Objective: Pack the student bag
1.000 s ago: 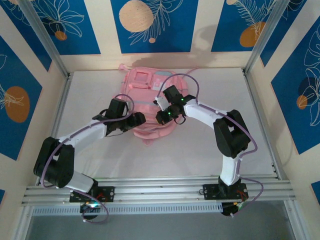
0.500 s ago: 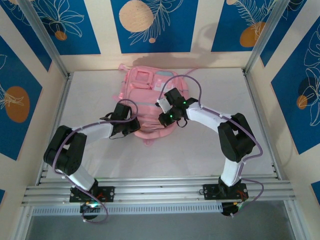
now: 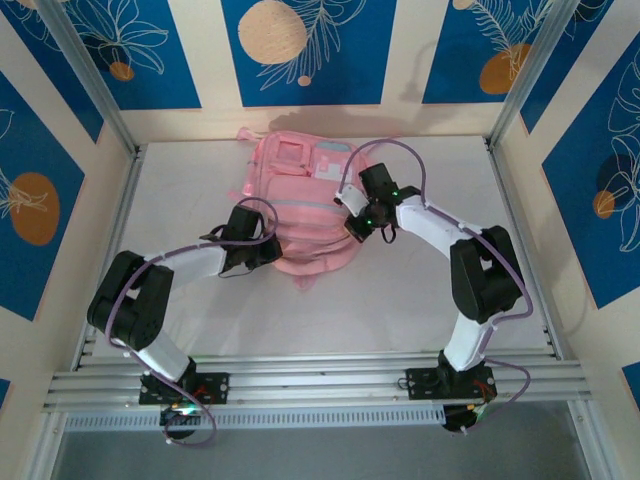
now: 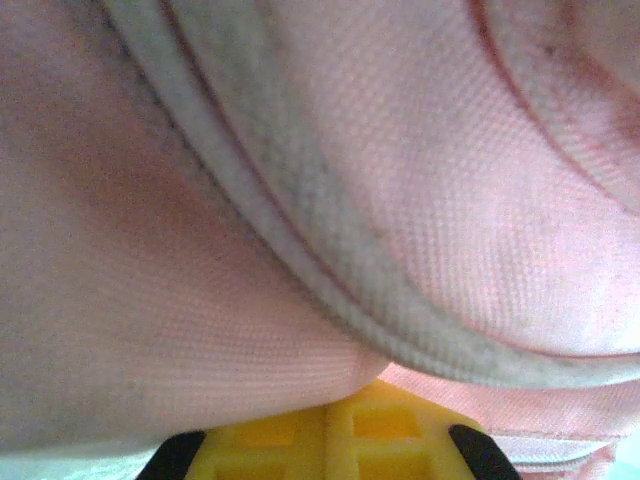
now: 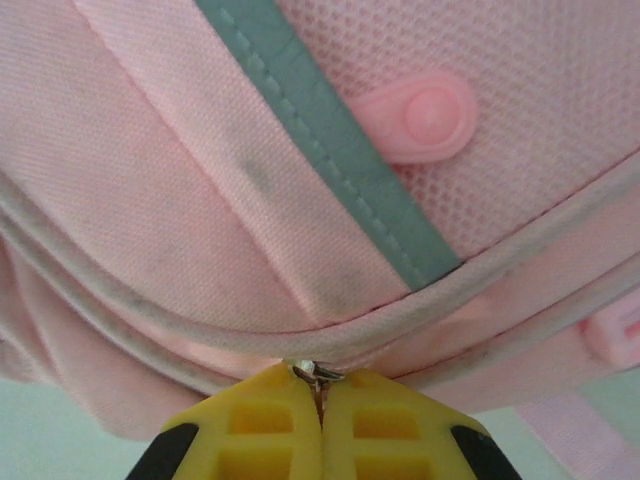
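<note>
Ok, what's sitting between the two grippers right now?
In the top view, the student bag fills the stretch: its pink lower front runs from the left gripper across to the right gripper, both against its fabric.

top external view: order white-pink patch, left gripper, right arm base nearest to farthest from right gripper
From the right gripper:
1. white-pink patch, farther back on the student bag
2. left gripper, across the bag, leftward
3. right arm base, bottom right of view

White-black arms [image 3: 190,262], purple cables [image 3: 388,143], yellow jaws
</note>
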Robot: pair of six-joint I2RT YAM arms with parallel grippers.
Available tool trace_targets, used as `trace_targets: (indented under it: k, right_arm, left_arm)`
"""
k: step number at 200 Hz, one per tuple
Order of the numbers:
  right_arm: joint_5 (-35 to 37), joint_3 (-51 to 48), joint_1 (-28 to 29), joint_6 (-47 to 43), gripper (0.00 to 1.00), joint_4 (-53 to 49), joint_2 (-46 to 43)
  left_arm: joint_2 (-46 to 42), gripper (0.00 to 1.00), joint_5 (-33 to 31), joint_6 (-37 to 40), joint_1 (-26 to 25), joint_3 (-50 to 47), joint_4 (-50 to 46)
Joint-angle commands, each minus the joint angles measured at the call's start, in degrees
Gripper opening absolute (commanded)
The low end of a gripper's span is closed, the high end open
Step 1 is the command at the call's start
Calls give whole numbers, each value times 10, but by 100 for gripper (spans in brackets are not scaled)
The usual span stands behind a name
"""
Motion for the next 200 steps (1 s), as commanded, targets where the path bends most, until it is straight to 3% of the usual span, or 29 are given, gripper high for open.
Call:
trace_targets:
  k: [1, 69, 91, 122, 140, 154, 161, 177, 200]
  right_arm:
    - [80, 58, -28, -77, 0, 25, 37]
    - [81, 138, -57, -123, 0, 15, 78]
    - [24, 166, -60, -131, 4, -41, 93]
    - [-69, 156, -41, -117, 1, -73, 76]
    - [-66, 125, -17, -122, 0, -33, 66]
    - [-74, 124, -6, -117, 0, -22, 71]
    - [-86, 127, 0, -113, 0, -21, 76]
    - [-103, 131, 18, -108, 0, -8, 84]
    - [-112, 140, 53, -111, 0, 6, 94]
  left_arm:
    - [0, 0, -23, 13, 11, -15, -22]
    - [-10, 0, -20, 16, 22, -42, -13]
    - [-16, 0, -17, 15, 25, -45, -10]
    - [-38, 0, -14, 14, 25, -40, -18]
    - [-56, 23, -9, 7, 24, -34, -24]
    - [-74, 49, -9, 1, 25, -25, -37]
    - [-86, 57, -11, -3, 25, -22, -43]
    - [-117, 69, -20, -14, 26, -23, -51]
    - [-157, 75, -37, -25, 25, -24, -64]
